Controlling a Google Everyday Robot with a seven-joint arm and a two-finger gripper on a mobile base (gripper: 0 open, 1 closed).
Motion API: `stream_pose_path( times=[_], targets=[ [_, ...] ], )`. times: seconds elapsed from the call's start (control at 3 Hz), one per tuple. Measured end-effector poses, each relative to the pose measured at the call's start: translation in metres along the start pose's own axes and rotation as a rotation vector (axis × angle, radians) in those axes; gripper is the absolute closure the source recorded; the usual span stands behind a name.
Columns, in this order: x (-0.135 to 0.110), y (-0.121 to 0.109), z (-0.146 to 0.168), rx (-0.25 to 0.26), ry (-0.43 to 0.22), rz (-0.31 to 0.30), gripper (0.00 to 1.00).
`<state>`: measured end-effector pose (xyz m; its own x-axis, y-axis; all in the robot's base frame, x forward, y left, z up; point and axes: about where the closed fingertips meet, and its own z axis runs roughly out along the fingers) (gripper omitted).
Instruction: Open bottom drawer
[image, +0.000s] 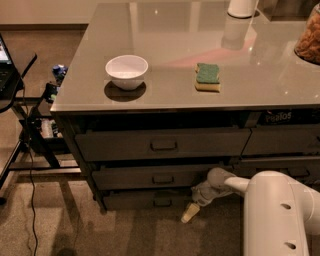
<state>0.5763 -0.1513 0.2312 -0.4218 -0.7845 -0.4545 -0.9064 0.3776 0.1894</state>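
Observation:
The bottom drawer (145, 200) is the lowest of three wide dark grey fronts under the counter, with a small rectangular handle (162, 202) at its centre. Its front sits about in line with the two drawers above. My gripper (190, 213) hangs low near the floor, in front of the drawer's right half and below the middle drawer (150, 177). It points down and to the left, with pale fingertips (187, 216) near the carpet. It is some way right of the handle and does not touch it.
The white arm (272, 210) fills the lower right. On the counter (165, 105) stand a white bowl (127, 71), a green and yellow sponge (207, 76) and a white container (242, 7). A narrower drawer stack (282, 142) is to the right. A dark stand with cables (30, 125) is to the left.

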Motion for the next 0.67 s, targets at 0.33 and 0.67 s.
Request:
stream_pose_path(
  times=[0.33, 0.67],
  targets=[
    [0.001, -0.009, 0.006, 0.009, -0.007, -0.003, 0.00],
    [0.003, -0.014, 0.025, -0.010, 0.015, -0.009, 0.00]
  ],
)
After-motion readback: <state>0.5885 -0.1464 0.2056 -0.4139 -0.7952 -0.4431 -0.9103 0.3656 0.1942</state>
